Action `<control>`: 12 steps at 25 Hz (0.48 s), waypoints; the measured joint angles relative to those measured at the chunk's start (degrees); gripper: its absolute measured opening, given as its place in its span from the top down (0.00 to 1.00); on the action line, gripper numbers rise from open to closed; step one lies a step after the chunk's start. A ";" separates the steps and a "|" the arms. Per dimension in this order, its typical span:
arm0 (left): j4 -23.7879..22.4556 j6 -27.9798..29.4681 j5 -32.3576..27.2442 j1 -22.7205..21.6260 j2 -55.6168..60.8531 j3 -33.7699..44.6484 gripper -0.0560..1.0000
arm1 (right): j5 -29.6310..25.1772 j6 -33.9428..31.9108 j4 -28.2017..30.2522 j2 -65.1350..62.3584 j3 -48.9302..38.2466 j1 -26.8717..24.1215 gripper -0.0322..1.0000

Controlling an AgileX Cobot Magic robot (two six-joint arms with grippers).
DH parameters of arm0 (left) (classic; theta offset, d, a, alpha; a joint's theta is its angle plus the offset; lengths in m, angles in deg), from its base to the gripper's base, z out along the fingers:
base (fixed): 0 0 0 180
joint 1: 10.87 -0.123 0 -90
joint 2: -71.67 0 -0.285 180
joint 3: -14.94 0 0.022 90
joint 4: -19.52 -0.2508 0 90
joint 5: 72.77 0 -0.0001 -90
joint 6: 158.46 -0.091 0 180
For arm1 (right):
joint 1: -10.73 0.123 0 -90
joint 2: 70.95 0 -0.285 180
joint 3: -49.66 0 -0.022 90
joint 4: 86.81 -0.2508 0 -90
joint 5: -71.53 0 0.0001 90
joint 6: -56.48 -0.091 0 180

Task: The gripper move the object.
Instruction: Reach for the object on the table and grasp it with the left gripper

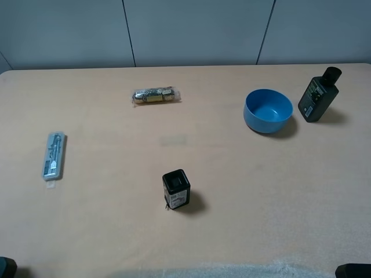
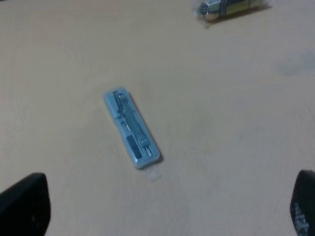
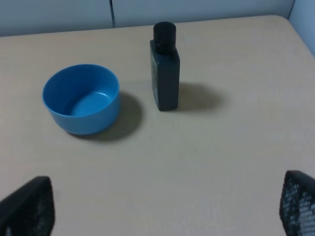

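The object, a small black boxy container (image 1: 176, 189) with a square black top and a white label on its side, stands upright on the table in the front middle, only in the exterior view. My left gripper (image 2: 165, 206) is open and empty, its fingertips (image 2: 24, 204) wide apart above bare table near the blister pack. My right gripper (image 3: 162, 206) is open and empty, its fingertips (image 3: 298, 201) wide apart, facing the bowl and bottle. Both are far from the container. In the exterior view only dark bits of the arms show at the bottom corners.
A clear flat blister pack (image 1: 53, 155) (image 2: 131, 127) lies at the left. A wrapped packet (image 1: 155, 95) (image 2: 229, 7) lies at the back middle. A blue bowl (image 1: 268, 110) (image 3: 81, 98) and a taller dark capped bottle (image 1: 318, 94) (image 3: 165, 67) stand at the back right.
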 joint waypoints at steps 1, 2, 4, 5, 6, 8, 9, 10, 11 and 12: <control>0.00 0.00 0.00 0.00 0.00 0.00 0.01 | 0.00 0.00 0.00 0.00 0.00 0.00 0.30; 0.00 0.00 0.00 0.00 0.00 0.00 0.01 | 0.00 0.00 0.00 0.00 0.00 0.00 0.30; 0.00 0.00 0.00 0.00 0.00 0.00 0.01 | 0.00 0.00 0.00 0.00 0.00 0.00 0.30; 0.00 0.00 0.00 0.00 0.00 0.00 0.01 | 0.00 0.00 0.00 0.00 0.00 0.00 0.30; 0.00 0.00 0.00 0.00 0.00 0.00 0.01 | 0.00 0.00 0.00 0.00 0.00 0.00 0.30; 0.00 0.00 0.00 0.00 0.00 0.00 0.01 | 0.00 0.00 0.00 0.00 0.00 0.00 0.30; 0.00 0.00 0.00 0.00 0.00 0.00 0.01 | 0.00 0.00 0.00 0.00 0.00 0.00 0.30; 0.00 0.00 0.00 0.00 0.00 0.00 0.01 | 0.00 0.00 0.00 0.00 0.00 0.00 0.30; 0.00 0.00 0.00 0.00 0.00 0.00 0.01 | 0.00 0.00 0.00 0.00 0.00 0.00 0.30; 0.00 0.00 0.00 0.00 0.00 0.00 0.01 | 0.00 0.00 0.00 0.00 0.00 0.00 0.30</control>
